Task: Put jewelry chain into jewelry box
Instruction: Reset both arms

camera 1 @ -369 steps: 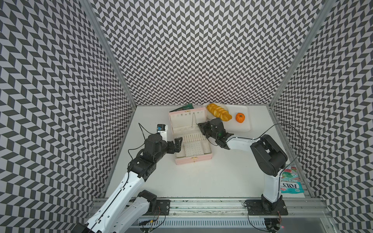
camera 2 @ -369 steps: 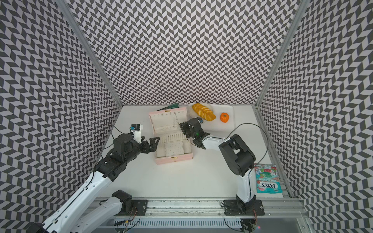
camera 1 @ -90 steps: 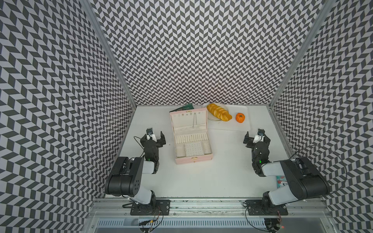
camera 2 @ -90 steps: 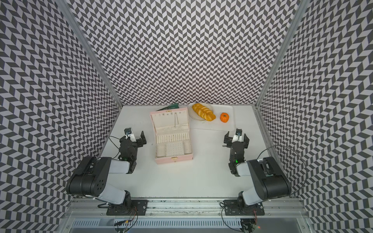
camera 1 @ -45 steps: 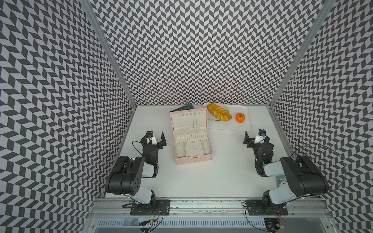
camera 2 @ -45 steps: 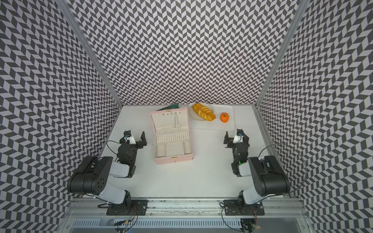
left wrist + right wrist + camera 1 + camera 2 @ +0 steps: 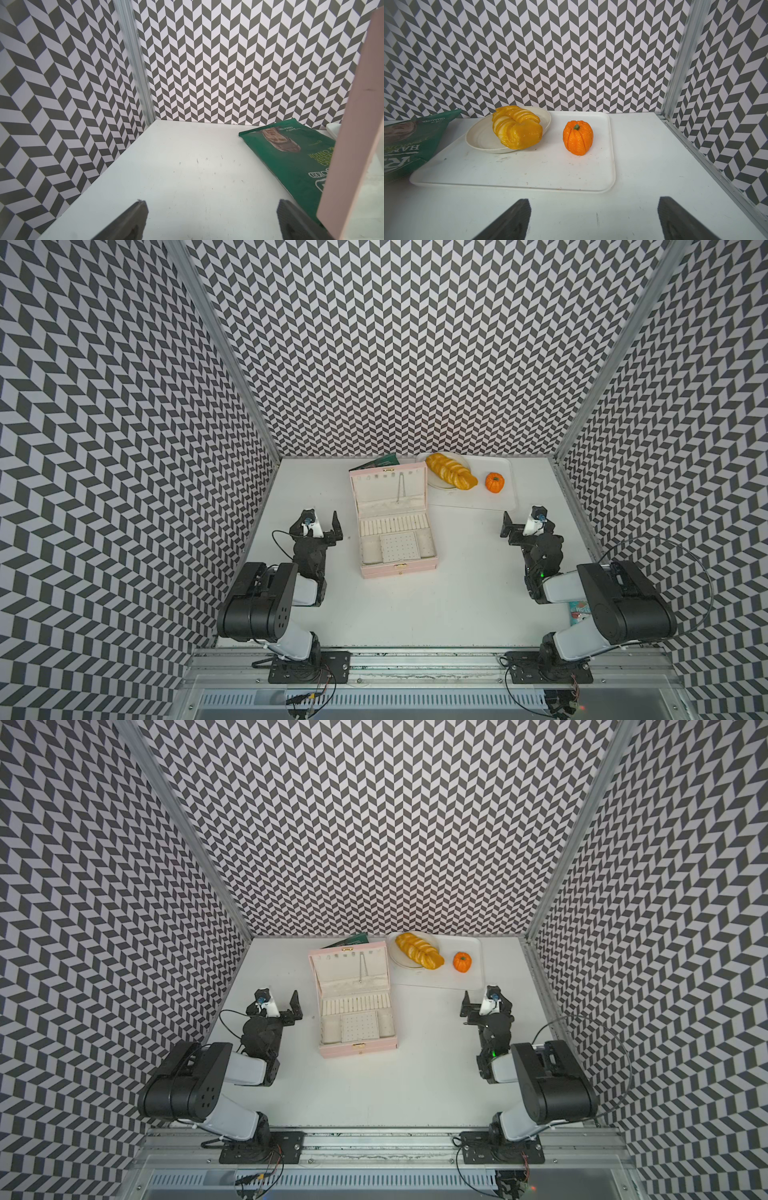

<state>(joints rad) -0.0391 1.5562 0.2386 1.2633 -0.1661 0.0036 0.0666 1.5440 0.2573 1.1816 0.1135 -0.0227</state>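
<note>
Bimanual rig at rest: the left end effector [image 7: 319, 526] and right end effector [image 7: 527, 526] sit low over the white worktop [image 7: 415, 614], fingers spread wide and empty, flanking the open pale pink rectangular jewelry box [image 7: 399, 570], which lies nearer the left. The thin silver jewelry chain [image 7: 401, 488] hangs down the raised lid's cream lining, ahead and inboard of the left end effector; that lid's pink edge stands near its inner finger, with bare worktop stretching ahead to the corner. The flat white tray [image 7: 529, 166] has its edge near ahead of the right end effector, with a metal rail [image 7: 708, 164] bounding the outer side.
</note>
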